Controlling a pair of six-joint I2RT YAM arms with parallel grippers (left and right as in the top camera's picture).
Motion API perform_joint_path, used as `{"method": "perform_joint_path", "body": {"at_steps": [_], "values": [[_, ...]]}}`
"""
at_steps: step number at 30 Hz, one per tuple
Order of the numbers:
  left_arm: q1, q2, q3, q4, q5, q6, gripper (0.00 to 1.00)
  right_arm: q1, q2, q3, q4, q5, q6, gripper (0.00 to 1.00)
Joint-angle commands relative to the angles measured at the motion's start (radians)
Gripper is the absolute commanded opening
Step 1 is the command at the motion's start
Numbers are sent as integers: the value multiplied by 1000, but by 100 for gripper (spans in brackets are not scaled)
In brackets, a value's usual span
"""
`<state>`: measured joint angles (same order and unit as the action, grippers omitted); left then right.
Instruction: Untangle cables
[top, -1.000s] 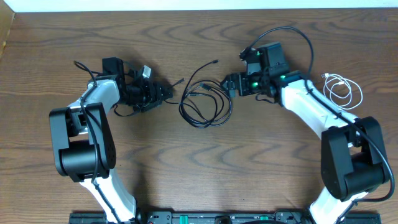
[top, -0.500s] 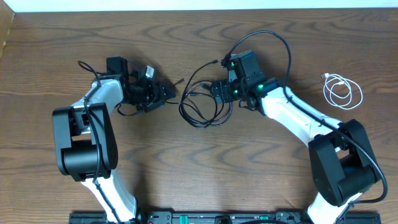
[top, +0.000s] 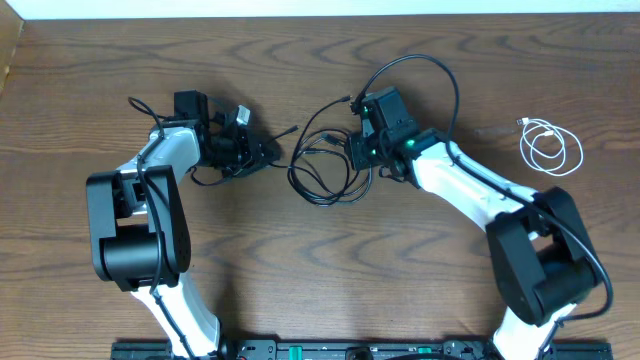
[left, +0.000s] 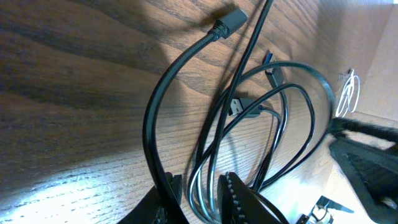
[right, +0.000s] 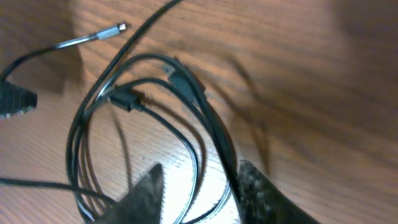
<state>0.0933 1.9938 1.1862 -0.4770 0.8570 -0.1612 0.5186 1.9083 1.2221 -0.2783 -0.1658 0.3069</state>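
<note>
The black cables (top: 325, 201) lie as a tangled loop at the middle of the wooden table, one plug end (top: 346, 99) pointing to the back. My left gripper (top: 272, 150) is at the loop's left edge. In the left wrist view its jaws (left: 200, 180) are closing on several black strands (left: 152, 124). My right gripper (top: 352, 150) is over the loop's right side. In the right wrist view it (right: 202, 167) straddles the strands (right: 205, 109) with its jaws still apart, a thin strand loose between them. The white cable (top: 545, 150) lies coiled far right, apart from both.
The right arm's thicker black wire (top: 430, 62) arcs above the tangle at the back. The left arm's wires (top: 135, 105) trail at the far left. Both arm bases stand at the table's front edge (top: 320, 345).
The right arm has swung left from beside the tangle to over its right side, and its jaws have narrowed. The left gripper has hardly moved and is closing on the strands.
</note>
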Motion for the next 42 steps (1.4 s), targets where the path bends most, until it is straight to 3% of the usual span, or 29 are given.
{"method": "perform_joint_path", "body": {"at_steps": [1,3,16,19,23,31,36,42], "values": [[0,-16,-4,-3,-63,-3,19,10,41,-9,5,-57,7,13],[0,-16,-4,-4,-112,-24,19,14,58,-9,10,-59,16,1],[31,-16,-4,-52,-313,-133,19,107,106,-9,133,-125,-6,1],[55,-16,-4,-61,-312,-134,10,132,106,-9,150,-125,-31,1],[92,-16,-4,-80,-303,-161,8,168,106,-9,170,-124,-80,1],[149,-16,-4,-86,-143,-145,8,201,106,-9,174,60,-87,1],[174,-16,-4,-61,242,119,8,201,106,-9,173,163,-87,1],[174,-16,-4,-61,374,219,7,201,107,-9,174,320,-83,1]]}}
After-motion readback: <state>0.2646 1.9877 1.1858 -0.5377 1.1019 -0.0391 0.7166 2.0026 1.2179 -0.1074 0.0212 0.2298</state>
